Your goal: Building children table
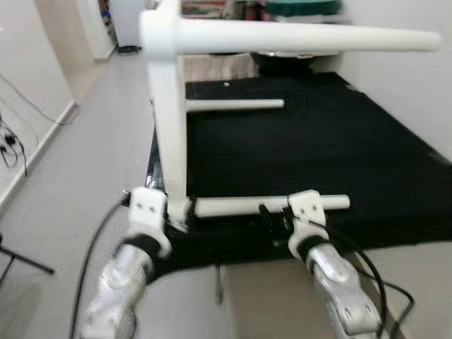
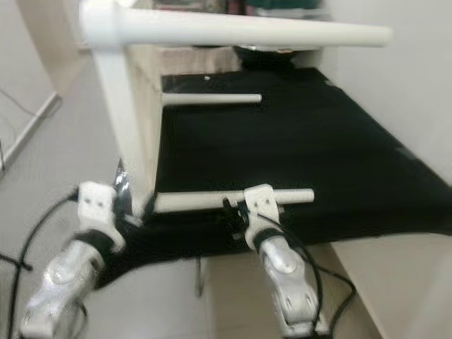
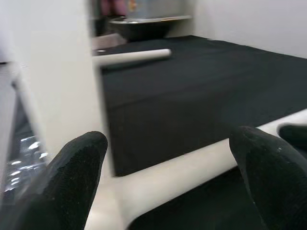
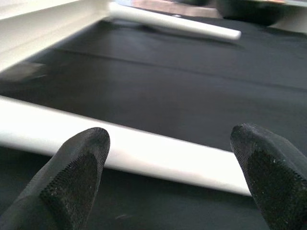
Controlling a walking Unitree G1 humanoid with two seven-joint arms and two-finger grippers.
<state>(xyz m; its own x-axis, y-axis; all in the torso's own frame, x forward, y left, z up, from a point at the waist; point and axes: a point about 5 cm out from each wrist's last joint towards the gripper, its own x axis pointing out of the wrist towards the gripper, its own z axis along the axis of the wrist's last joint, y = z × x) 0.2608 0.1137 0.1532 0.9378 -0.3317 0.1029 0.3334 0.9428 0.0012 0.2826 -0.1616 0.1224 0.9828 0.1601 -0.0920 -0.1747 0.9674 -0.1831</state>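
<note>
A white children's table stands on its side on a black mat (image 1: pixel 325 155). Its top panel (image 1: pixel 168 127) is upright on edge. One leg (image 1: pixel 304 39) sticks out high to the right, another leg (image 1: pixel 233 105) lies further back, and a third leg (image 1: pixel 240 206) runs just above the mat in front. My left gripper (image 3: pixel 168 182) is open at the panel's lower corner, where the near leg (image 3: pixel 182 167) joins. My right gripper (image 4: pixel 172 167) is open just in front of the near leg (image 4: pixel 144 153), about halfway along it, with its fingers (image 1: pixel 272 215) low over the mat.
A white wall (image 1: pixel 417 85) borders the mat on the right. A dark round object (image 1: pixel 282 60) sits at the mat's far end. Cables (image 1: pixel 10 145) lie on the grey floor at the left, and a thin black stand leg (image 1: pixel 25 260) crosses the lower left.
</note>
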